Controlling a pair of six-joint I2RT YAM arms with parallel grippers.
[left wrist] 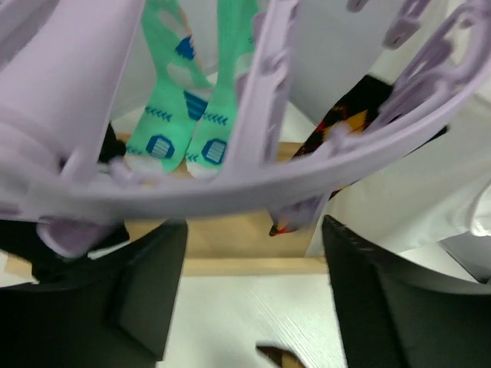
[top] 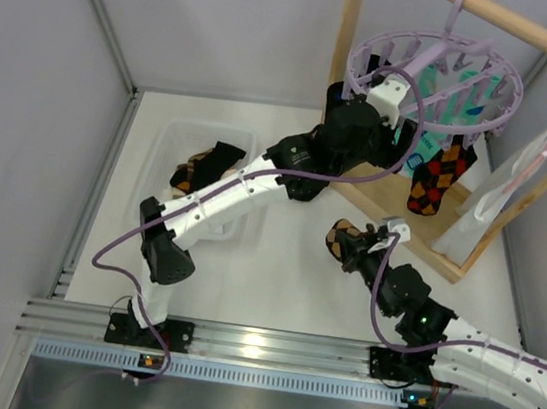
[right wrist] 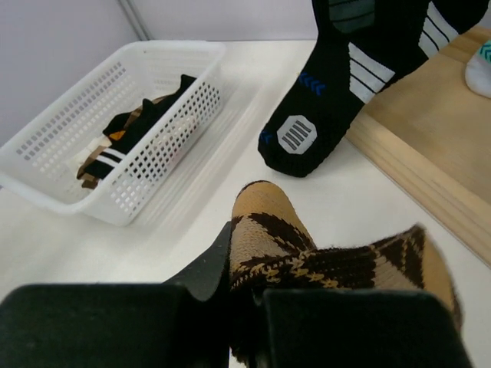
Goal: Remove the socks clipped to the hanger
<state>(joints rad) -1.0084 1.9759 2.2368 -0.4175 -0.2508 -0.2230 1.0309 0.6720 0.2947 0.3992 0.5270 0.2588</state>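
The lavender hanger (top: 436, 80) hangs from the wooden rack's bar and fills the top of the left wrist view (left wrist: 253, 176). Mint-teal socks (top: 451, 97) (left wrist: 173, 130) and an orange-and-black argyle sock (top: 438, 181) (left wrist: 337, 126) hang clipped to it. A black sock with white stripes (right wrist: 360, 69) hangs above the table. My left gripper (top: 393, 101) (left wrist: 253, 307) is open and empty, just under the hanger's near-left rim. My right gripper (top: 352, 243) (right wrist: 247, 287) is shut on a tan argyle sock (right wrist: 307, 245) well above the table.
A white basket (top: 173, 141) (right wrist: 54, 130) at the left holds several socks (top: 208, 164) (right wrist: 138, 123). The wooden rack's base (top: 449, 250) (right wrist: 430, 130) lies close to the right gripper, and its post (top: 347, 33) stands beside the left gripper. A white cloth (top: 497, 194) hangs at the right.
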